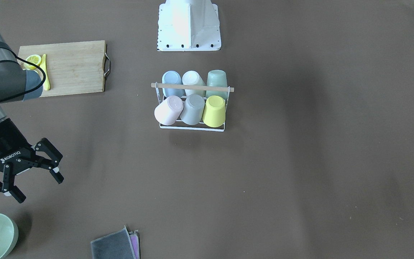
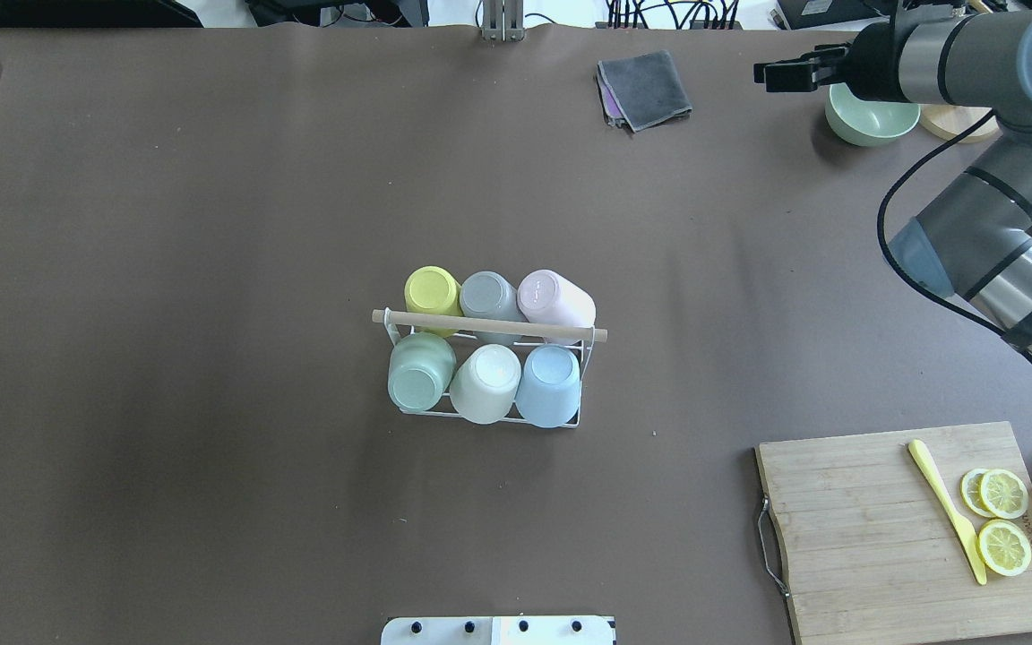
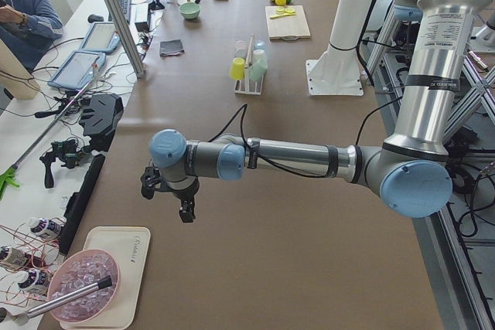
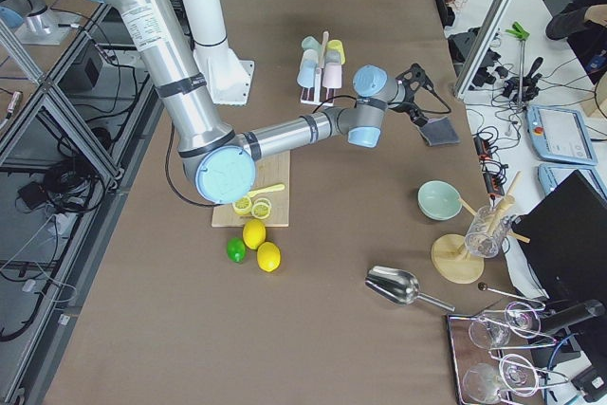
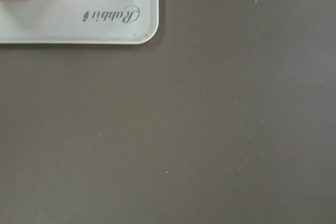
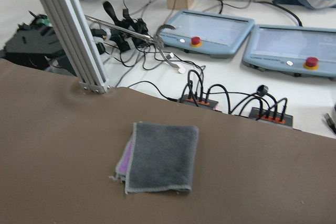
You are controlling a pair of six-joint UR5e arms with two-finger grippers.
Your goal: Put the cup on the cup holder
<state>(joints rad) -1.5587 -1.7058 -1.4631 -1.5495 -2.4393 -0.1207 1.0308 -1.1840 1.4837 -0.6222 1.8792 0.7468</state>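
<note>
The cup holder, a white wire rack with a wooden rod (image 1: 192, 86), stands mid-table and also shows in the overhead view (image 2: 489, 324). Several cups sit upside down on its prongs: pink (image 1: 168, 109), grey (image 1: 192, 108), yellow (image 1: 214, 110), blue (image 1: 172, 82), white (image 1: 192, 81) and green (image 1: 216, 82). My right gripper (image 1: 34, 185) is open and empty, far from the rack near the table's far edge (image 2: 771, 73). My left gripper (image 3: 174, 195) shows only in the exterior left view, over bare table at the other end; it is open and empty.
A wooden cutting board (image 2: 865, 528) holds lemon slices and a yellow knife. A green bowl (image 2: 870, 116) and a folded grey cloth (image 2: 646, 88) lie by the right gripper. A white tray (image 5: 79, 14) lies below the left wrist. The robot base (image 1: 189, 25) stands behind the rack.
</note>
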